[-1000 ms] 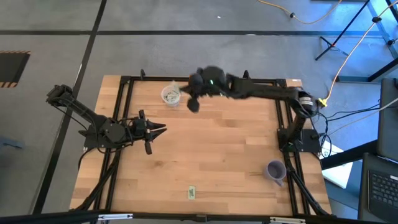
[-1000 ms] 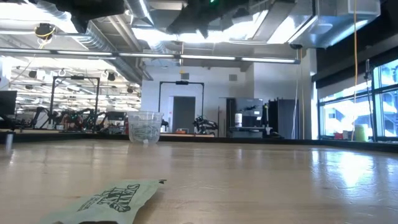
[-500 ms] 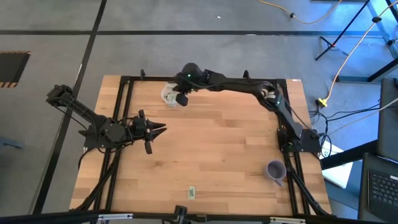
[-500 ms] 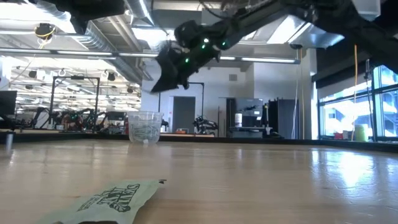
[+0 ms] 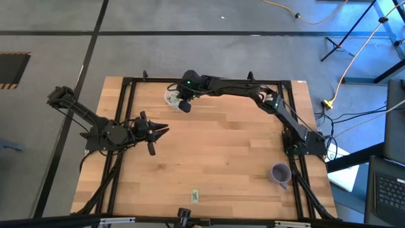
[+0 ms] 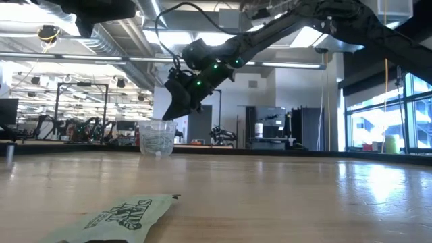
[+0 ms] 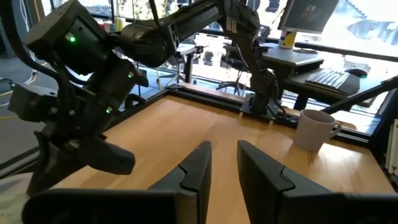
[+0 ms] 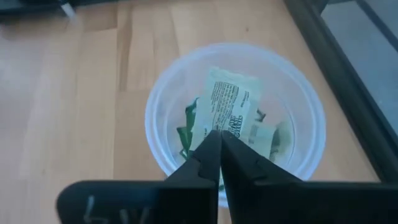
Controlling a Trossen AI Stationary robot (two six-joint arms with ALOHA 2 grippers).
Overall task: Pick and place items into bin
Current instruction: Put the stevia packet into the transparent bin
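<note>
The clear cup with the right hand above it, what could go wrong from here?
1. The right hand hangs just above the clear cup, fingers pinching a white packet; the packet might cling instead of dropping.
2. The hand sits close to the cup's rim, so pulling away could tip this light cup.
3. One packet lies near the front edge, far from the cup.

Two dark, jointed arms — green lights glowing, black cable looping over one wrist.

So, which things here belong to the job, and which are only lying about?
Job:
- clear cup, packets inside
- white packet at the right gripper, above the cup
- green packet on the table, near edge

Lying about:
- purple cup
- left gripper, waiting, holding nothing
</note>
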